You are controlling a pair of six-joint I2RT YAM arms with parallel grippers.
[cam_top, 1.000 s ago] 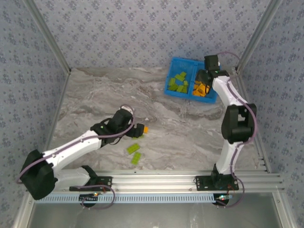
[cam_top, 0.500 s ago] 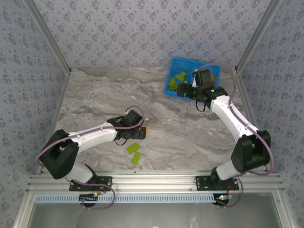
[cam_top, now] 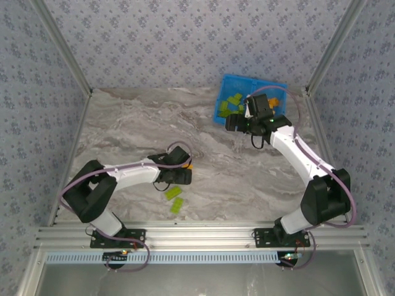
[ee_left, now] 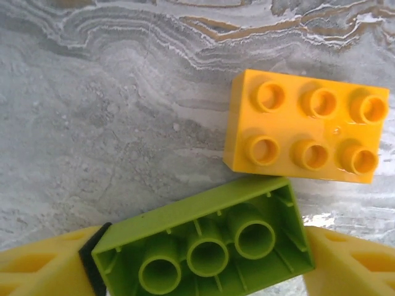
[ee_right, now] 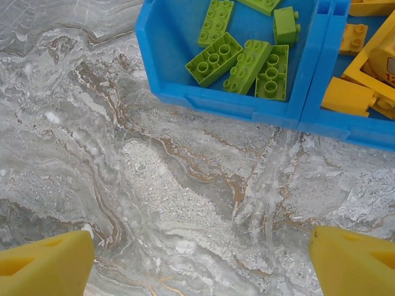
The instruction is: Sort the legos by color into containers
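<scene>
One lime green brick (ee_left: 203,240) sits lengthwise between the open fingers of my left gripper (ee_left: 200,254); the blue tray (cam_top: 259,83) lies toward the frame's upper right.

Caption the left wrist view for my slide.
Left pincer straddling a green brick, hollow underside to the camera, beside an orange brick on the marble table.

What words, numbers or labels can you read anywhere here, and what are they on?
"12", perhaps: red print on an orange piece in the right compartment of the tray, cut off by the picture's edge and too blurred to read for certain.
No other text can be read.
</scene>
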